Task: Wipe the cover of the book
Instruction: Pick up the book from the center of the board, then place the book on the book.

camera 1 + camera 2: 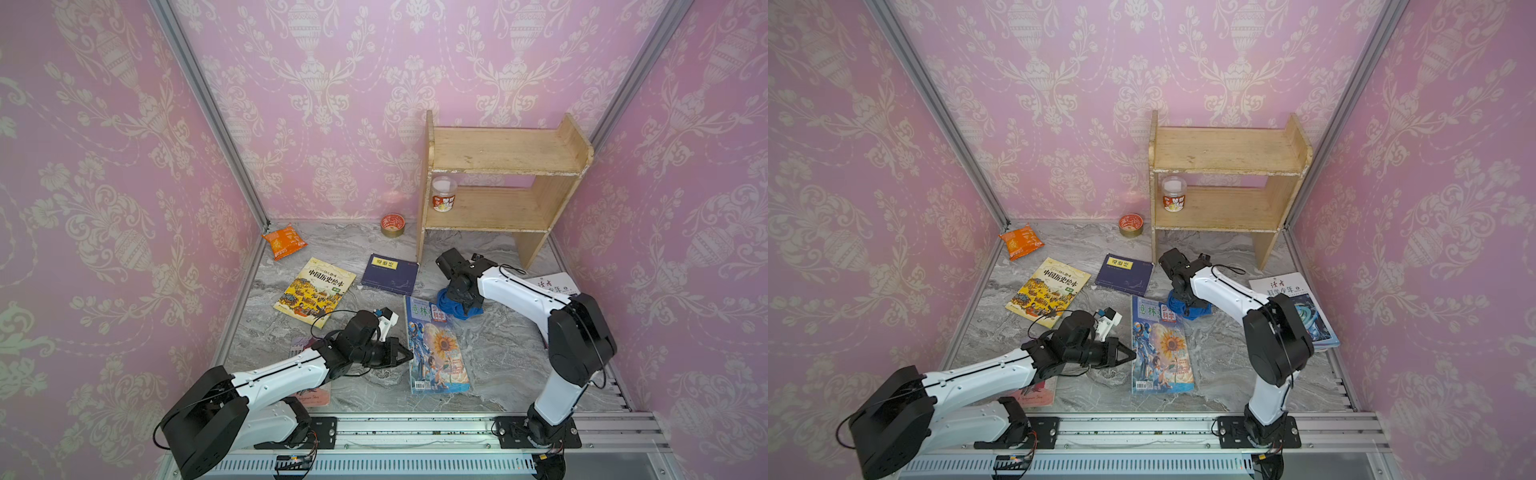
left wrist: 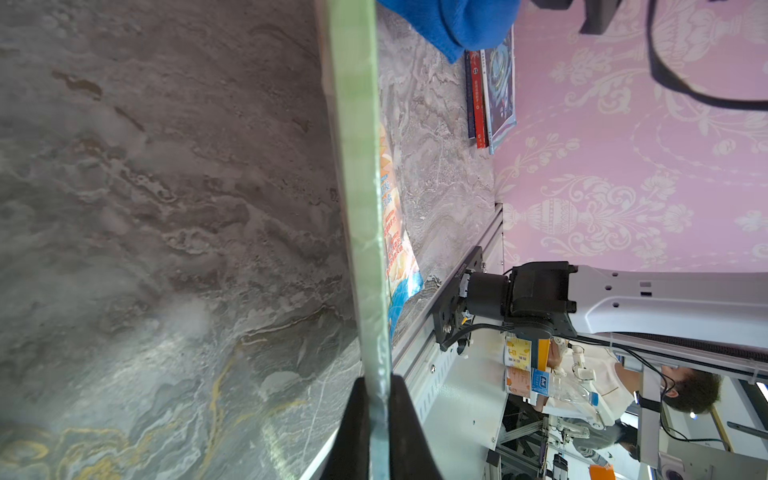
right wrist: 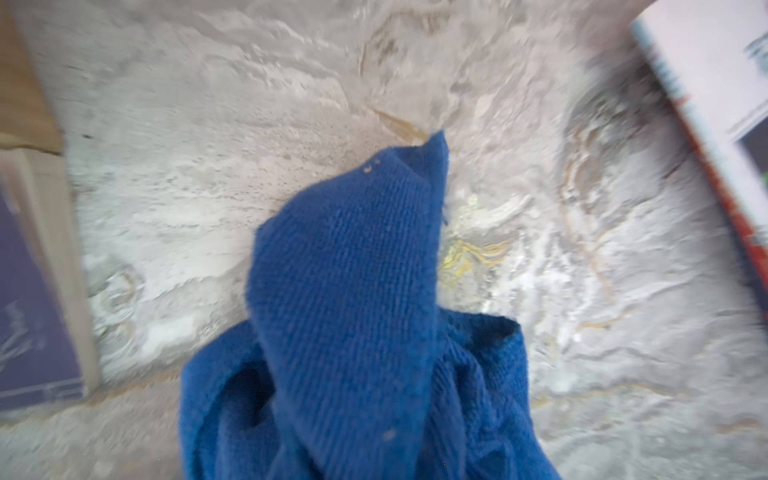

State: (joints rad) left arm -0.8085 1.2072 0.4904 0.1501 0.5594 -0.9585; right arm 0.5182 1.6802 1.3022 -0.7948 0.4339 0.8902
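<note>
Left fingers point(image 2: 349, 440) pinching book point(image 2: 357, 166) edge, right gripper point(image 1: 461, 304) clutching blue cloth point(image 3: 345, 291)

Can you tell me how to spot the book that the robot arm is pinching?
Find the wooden shelf at the back wall, then come forward across the grey marble table. There lies a book, its edge pinched by the left gripper, with the blue cloth by its far corner. Only this one has a big sunflower on its cover.

Grey marbled tabletop point(image 1: 498, 353) carries: orange snack packet point(image 1: 284, 241) upper left; yellow picture book point(image 1: 314, 293) and navy book point(image 1: 390, 274) centre; sunflower magazine point(image 1: 436, 349) lower centre; wooden shelf point(image 1: 498, 187) upper right, red tin point(image 1: 392, 225) just beside it.
</note>
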